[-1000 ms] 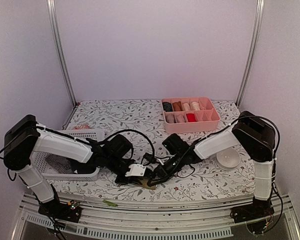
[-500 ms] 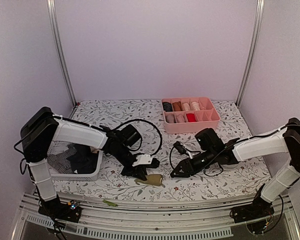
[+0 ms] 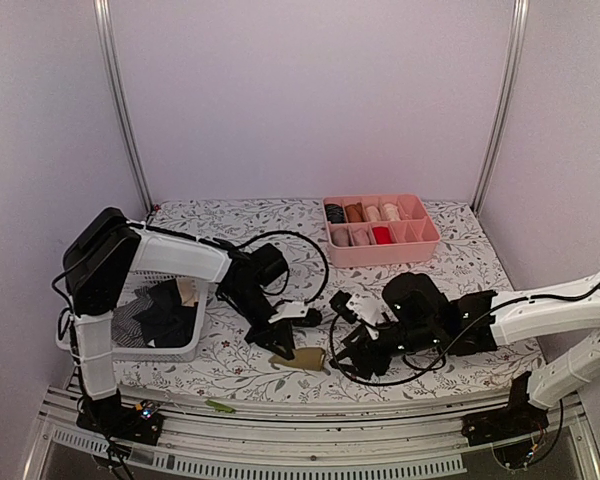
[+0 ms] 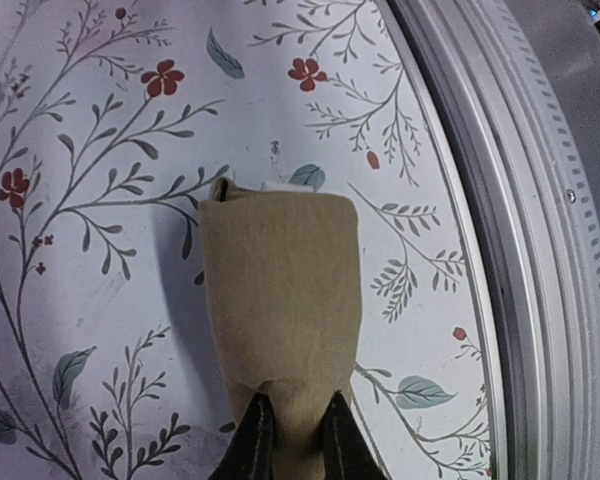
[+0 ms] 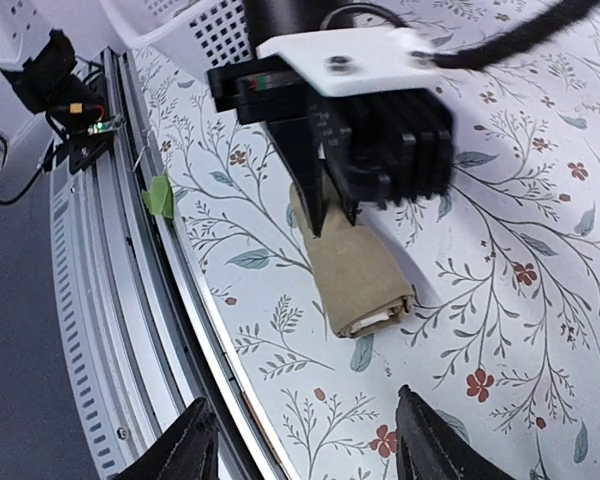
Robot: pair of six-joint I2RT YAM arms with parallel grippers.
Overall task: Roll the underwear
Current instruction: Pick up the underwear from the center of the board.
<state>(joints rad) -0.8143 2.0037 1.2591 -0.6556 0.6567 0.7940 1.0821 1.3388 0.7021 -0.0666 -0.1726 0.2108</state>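
At the table [image 4: 90, 250] edge, left pincer [image 4: 292, 422] pinches olive-tan underwear [image 4: 280, 280]; right wrist view shows right pincer [image 5: 302, 420] agape.

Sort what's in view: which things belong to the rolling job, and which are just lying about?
Job: olive-tan underwear, rolled, pinched by the left gripper; loose underwear, heaped.
Lying about: white mesh basket; pink tray; green scrap on the rail.

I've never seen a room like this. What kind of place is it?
Probably a robot test booth, not a home: robot arms at a flowered table, plain walls, a white basket and a pink tray.
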